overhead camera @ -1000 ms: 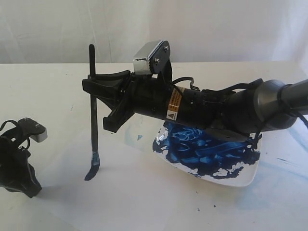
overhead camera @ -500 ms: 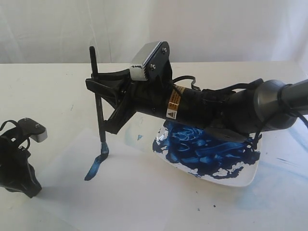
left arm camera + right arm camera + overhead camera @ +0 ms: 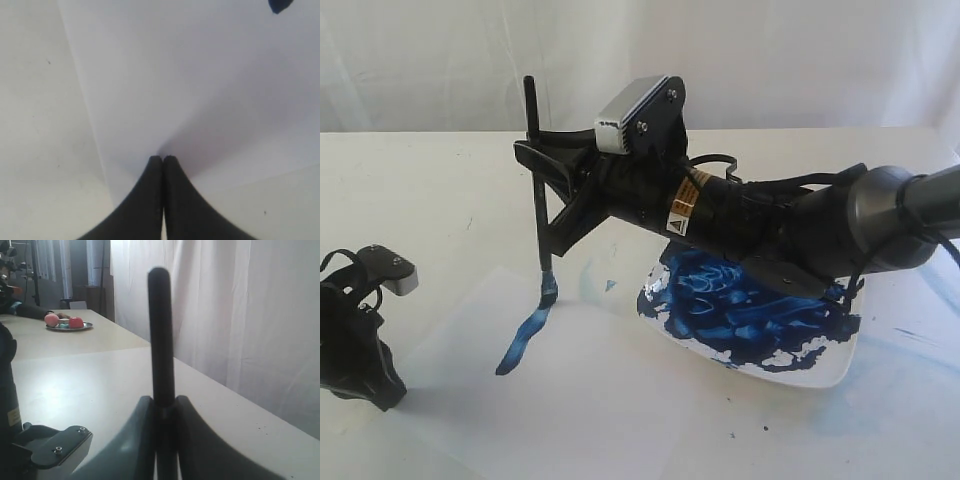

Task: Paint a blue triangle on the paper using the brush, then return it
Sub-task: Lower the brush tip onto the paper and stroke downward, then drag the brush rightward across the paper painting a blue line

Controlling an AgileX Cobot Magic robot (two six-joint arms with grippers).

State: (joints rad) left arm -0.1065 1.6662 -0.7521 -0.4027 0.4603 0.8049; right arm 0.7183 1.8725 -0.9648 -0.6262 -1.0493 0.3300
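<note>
Clamping the brush (image 3: 542,230) by its black handle, the right gripper (image 3: 533,165) is holding it nearly upright over the paper (image 3: 620,410), with the handle's end sticking up above the fingers. The bristles are touching the sheet at the upper end of a single streaky blue stroke (image 3: 525,335), which is slanting down toward the near left. A dish (image 3: 825,375) smeared with blue paint is sitting just right of the stroke, under the right arm. In the right wrist view the handle (image 3: 160,335) is standing between the two fingers (image 3: 135,440), which are pressing against it from both sides.

The left gripper (image 3: 382,395) is resting at the paper's left edge, well apart from the brush. Its wrist view is showing the jaws pressed together on nothing, tips over the sheet (image 3: 200,100) just beside its edge, with bare table (image 3: 40,150) alongside.
</note>
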